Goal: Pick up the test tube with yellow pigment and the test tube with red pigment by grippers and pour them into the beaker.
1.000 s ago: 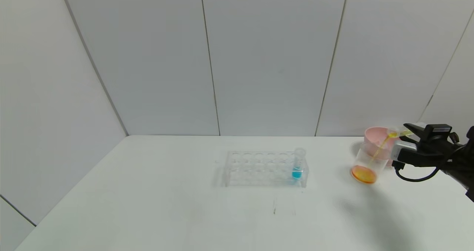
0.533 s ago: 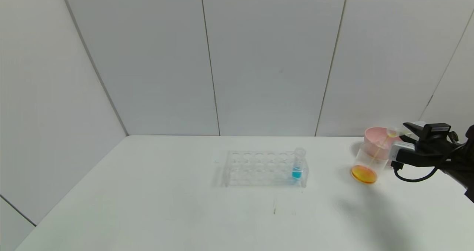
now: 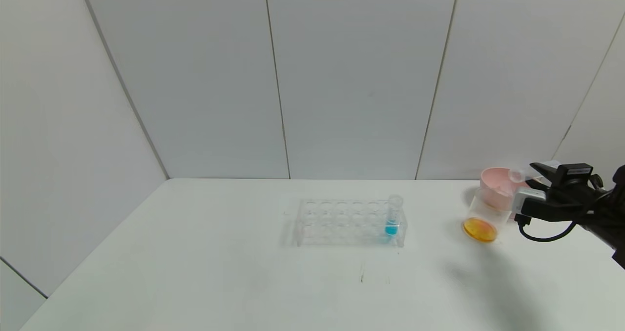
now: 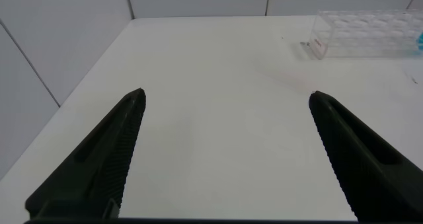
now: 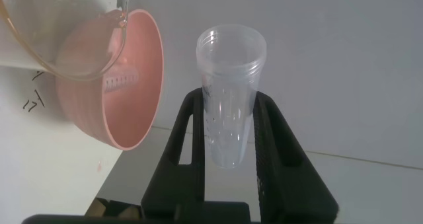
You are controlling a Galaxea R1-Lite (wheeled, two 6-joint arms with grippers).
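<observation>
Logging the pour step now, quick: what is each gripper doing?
Left gripper: fingers open, empty, above the bare table.
Right gripper: shut on the emptied test tube, tipped over the beaker.

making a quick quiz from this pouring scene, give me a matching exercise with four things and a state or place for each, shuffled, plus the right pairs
Things:
1. small clear plastic beaker
2. clear many-holed plastic rack
3. slim clear test tube in the right gripper
4. left gripper

States:
A. jaws spread wide over bare white table
B. emptied, held tipped on its side
C. holds orange liquid at its bottom
D. carries one tube with blue liquid

Pairs: 1-C, 2-D, 3-B, 4-A
</observation>
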